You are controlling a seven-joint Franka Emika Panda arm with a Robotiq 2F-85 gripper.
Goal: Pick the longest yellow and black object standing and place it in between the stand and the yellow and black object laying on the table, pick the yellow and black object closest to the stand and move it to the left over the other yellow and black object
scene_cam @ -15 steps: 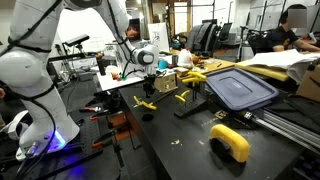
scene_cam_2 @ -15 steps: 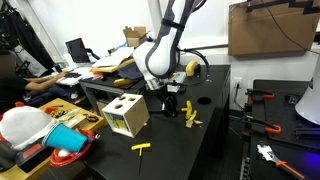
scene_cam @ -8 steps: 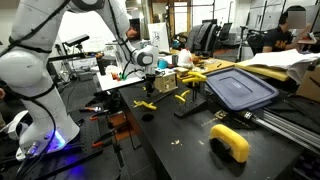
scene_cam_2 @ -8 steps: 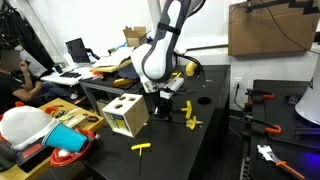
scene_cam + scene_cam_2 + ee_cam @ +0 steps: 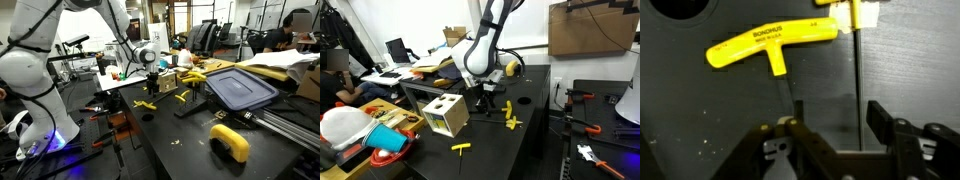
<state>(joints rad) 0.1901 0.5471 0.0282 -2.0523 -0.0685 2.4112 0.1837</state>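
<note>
In the wrist view a yellow T-handled tool with a black shaft (image 5: 770, 48) lies flat on the black table. Its shaft runs on beneath the left finger (image 5: 778, 130). My gripper (image 5: 830, 122) hangs right over it, jaws wide apart and open, nothing between them. A second yellow-handled tool (image 5: 856, 12) shows at the top right, its long shaft running down the picture. In both exterior views the gripper (image 5: 150, 88) (image 5: 480, 103) is low over the table. One yellow tool (image 5: 507, 110) stands upright to its right, another (image 5: 462, 148) lies nearer the table's edge. The dark stand is hard to make out.
A wooden box with cut-out holes (image 5: 445, 115) stands close beside the gripper. A dark blue lid (image 5: 240, 88) and a yellow curved piece (image 5: 232, 140) lie further along the table. Tools with red handles (image 5: 582, 110) rest on a side bench. People sit at desks behind.
The jaws have opened from nearly shut, and the yellow tool now lies free on the table beneath them. The arm has hardly moved.
</note>
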